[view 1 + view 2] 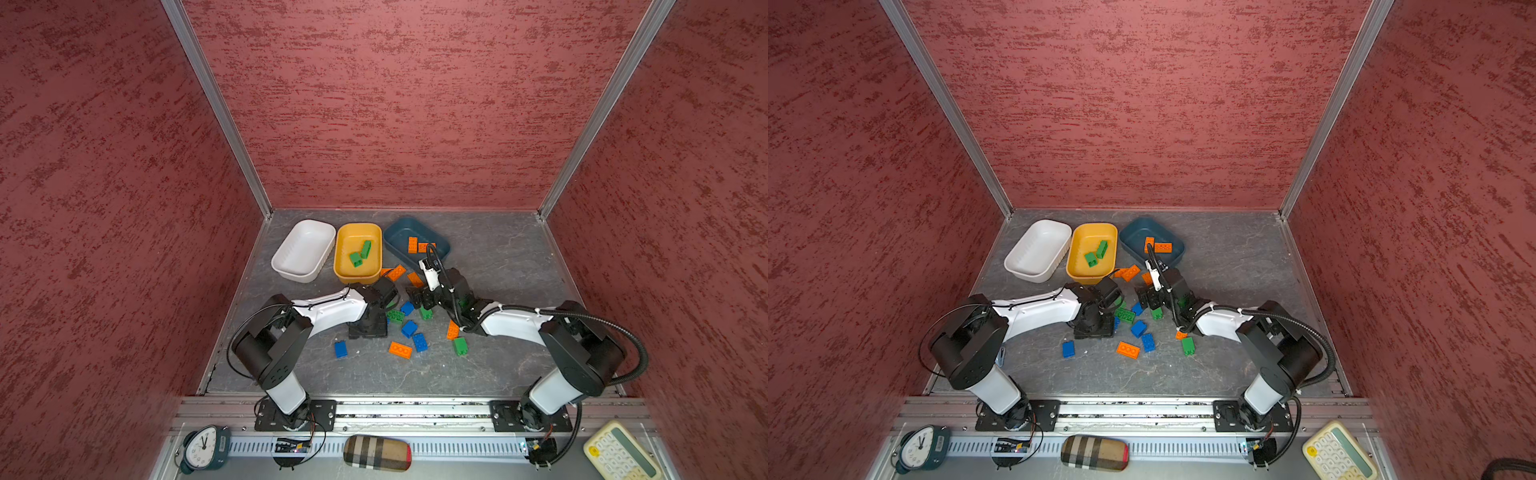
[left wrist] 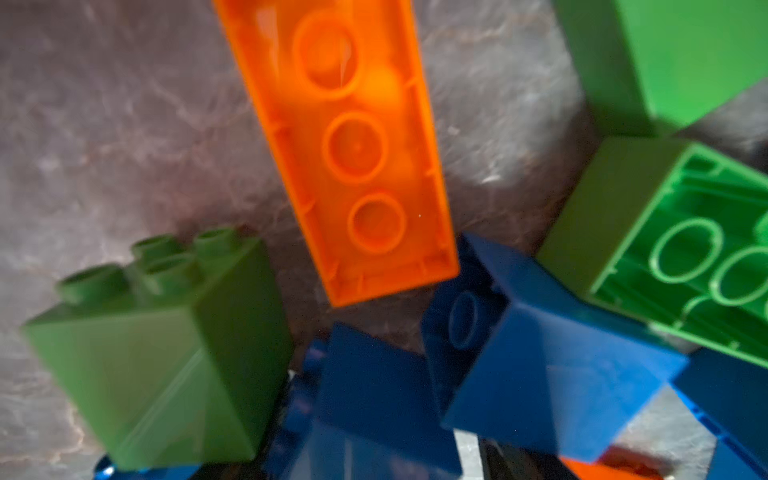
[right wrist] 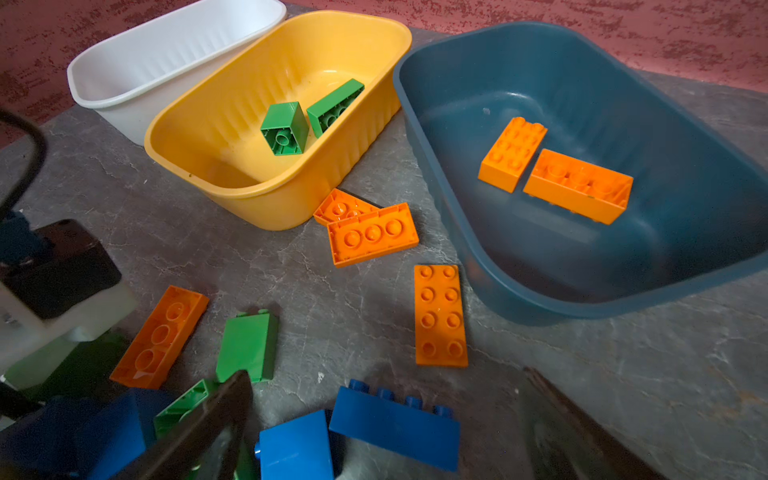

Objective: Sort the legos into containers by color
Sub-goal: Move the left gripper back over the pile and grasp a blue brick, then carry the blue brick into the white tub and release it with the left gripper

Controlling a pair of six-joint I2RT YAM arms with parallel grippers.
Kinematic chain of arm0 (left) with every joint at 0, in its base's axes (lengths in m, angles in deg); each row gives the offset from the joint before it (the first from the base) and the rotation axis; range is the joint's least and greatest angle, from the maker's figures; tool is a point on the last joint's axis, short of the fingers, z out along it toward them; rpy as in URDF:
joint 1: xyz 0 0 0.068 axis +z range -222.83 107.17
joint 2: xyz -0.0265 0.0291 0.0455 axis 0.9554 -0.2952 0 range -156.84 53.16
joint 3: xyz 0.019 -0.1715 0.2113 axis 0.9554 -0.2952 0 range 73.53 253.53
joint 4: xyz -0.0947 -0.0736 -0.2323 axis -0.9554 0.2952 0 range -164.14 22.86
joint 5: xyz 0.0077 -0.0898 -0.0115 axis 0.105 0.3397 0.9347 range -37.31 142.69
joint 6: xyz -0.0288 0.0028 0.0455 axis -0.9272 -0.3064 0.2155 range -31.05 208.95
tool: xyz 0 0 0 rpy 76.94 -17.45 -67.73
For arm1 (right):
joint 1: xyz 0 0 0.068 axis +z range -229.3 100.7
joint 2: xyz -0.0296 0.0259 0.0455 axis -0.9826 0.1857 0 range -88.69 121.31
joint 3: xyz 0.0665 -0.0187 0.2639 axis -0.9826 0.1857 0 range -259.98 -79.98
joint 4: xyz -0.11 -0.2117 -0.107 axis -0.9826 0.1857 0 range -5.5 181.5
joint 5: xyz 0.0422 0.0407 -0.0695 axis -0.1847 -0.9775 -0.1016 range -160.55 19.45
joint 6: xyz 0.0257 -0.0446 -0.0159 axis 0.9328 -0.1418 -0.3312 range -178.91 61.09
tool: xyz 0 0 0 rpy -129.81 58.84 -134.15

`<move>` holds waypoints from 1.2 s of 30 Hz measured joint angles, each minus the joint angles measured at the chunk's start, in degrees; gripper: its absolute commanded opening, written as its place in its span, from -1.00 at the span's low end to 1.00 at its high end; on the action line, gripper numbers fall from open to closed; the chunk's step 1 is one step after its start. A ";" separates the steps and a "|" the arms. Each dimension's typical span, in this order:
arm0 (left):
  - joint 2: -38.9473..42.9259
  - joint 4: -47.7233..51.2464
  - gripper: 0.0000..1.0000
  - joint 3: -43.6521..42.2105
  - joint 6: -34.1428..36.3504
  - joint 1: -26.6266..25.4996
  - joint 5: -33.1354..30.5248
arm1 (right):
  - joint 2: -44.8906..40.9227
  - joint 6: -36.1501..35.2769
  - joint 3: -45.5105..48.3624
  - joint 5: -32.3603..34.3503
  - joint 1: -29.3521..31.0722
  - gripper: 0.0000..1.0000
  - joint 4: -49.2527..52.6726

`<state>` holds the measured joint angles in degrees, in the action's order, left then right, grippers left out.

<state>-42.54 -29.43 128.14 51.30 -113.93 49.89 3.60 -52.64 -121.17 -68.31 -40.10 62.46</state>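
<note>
The right gripper (image 3: 386,374) hangs over the loose bricks (image 1: 409,328) mid-counter (image 1: 498,257), its fingers (image 3: 208,424) spread wide, gripping nothing, above a blue brick (image 3: 395,428). The left gripper (image 1: 368,328) points down into the pile; its fingers stand part open. Near the far edge, the yellow-orange tub (image 3: 199,137) holds two green bricks (image 3: 284,129) and the teal tub (image 3: 540,257) two orange bricks (image 3: 577,187).
</note>
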 measured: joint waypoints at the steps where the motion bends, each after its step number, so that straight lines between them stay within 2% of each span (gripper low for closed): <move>1: -0.42 -0.07 0.38 0.50 0.28 0.00 -0.26 | -0.15 -0.11 0.00 0.00 0.00 0.98 0.24; 3: -0.79 -0.57 0.38 0.92 1.09 0.00 -0.70 | -0.44 -0.31 0.00 0.00 0.00 0.98 0.83; 7: -0.81 -1.84 0.17 0.90 2.80 0.02 -1.42 | -0.59 -0.55 0.00 0.02 0.00 0.98 1.25; 19: 0.13 -2.54 0.19 -0.39 1.40 0.00 -2.03 | -0.55 -0.57 -0.31 0.00 0.00 0.98 1.92; 25: 3.39 -2.51 -0.12 -4.00 -1.29 0.09 -2.21 | -0.35 -0.57 -0.44 -0.02 0.00 0.98 1.92; 33: 3.52 -2.14 -0.51 -3.89 -1.92 0.22 -2.08 | -0.11 -0.74 -0.44 -0.46 0.02 0.98 1.95; 36: 4.11 -1.95 -0.52 -3.54 -1.20 0.33 -2.16 | -0.11 -1.66 -0.44 -2.84 0.04 0.98 1.95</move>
<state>-38.43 -31.37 124.60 50.10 -113.61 47.72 3.49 -54.31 -121.61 -71.15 -40.05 64.40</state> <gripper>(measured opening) 0.341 0.989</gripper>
